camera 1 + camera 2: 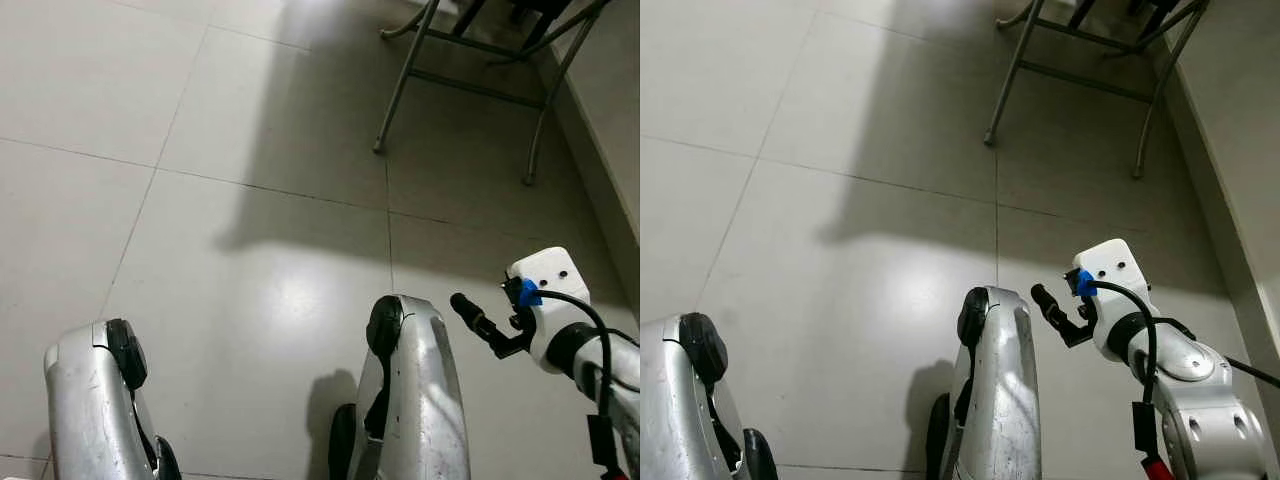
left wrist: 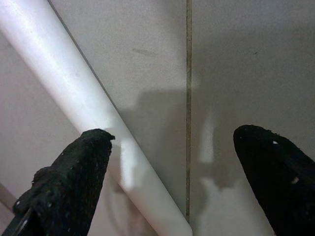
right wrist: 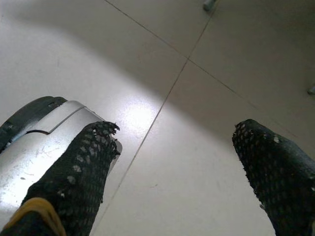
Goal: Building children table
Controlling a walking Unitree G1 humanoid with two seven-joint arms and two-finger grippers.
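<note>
The right pincer (image 3: 172, 172) gapes wide and empty over the floor tiles (image 1: 250, 280). The left pincer (image 2: 167, 182) hangs spread, a white tube (image 2: 74, 93) beside one finger, ungripped. Walking on might kick it away.

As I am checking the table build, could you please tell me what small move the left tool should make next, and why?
Probably shift the left tool sideways until the white tube sits midway between its fingers, then close. The fingers are open and hold nothing, and the tube runs close by one finger, well off-centre in the gap.
</note>
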